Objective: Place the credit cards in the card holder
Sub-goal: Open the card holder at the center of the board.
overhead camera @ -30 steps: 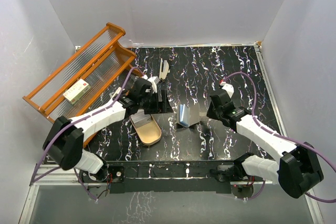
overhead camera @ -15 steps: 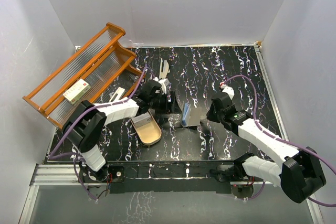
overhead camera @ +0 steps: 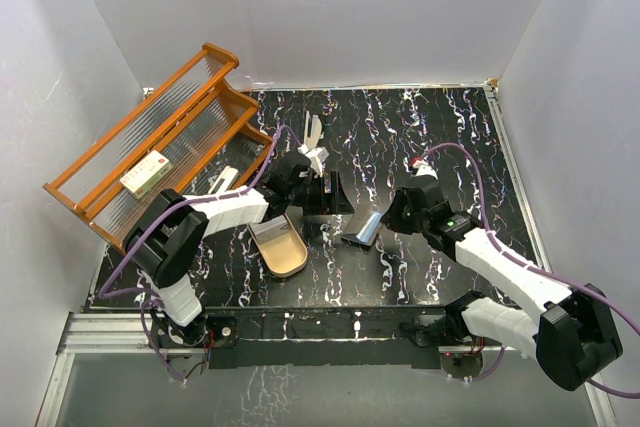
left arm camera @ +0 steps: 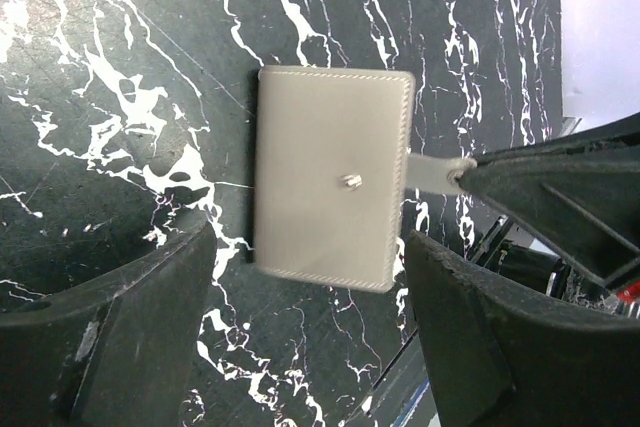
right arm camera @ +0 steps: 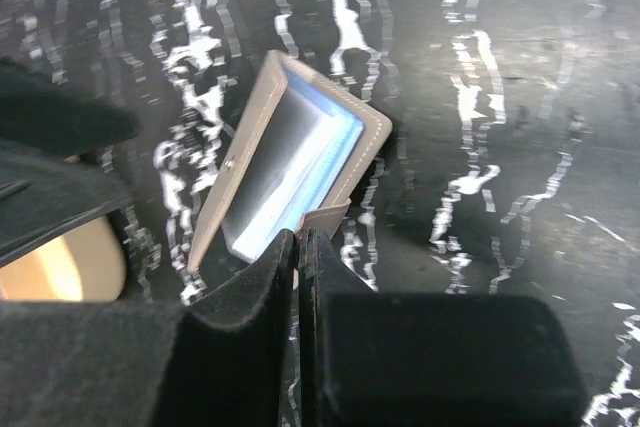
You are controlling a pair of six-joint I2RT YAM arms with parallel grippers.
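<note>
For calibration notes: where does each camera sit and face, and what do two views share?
Top external: above, behind the bases, looking down on the table; left arm and right arm show.
Left wrist: on the left arm, facing the card holder's outer face; open left fingers flank it.
Right wrist: on the right arm, facing its bluish inside; shut right fingers pinch its flap.
Shared: both wrists see the card holder.

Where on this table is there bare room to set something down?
Bare tabletop: the far right corner beyond the right gripper, and the near strip between the tan oval tray and the arm bases. Crowded: the centre, where the open left gripper and the right gripper, shut on the card holder, meet beside the tray; the orange rack fills the left.
</note>
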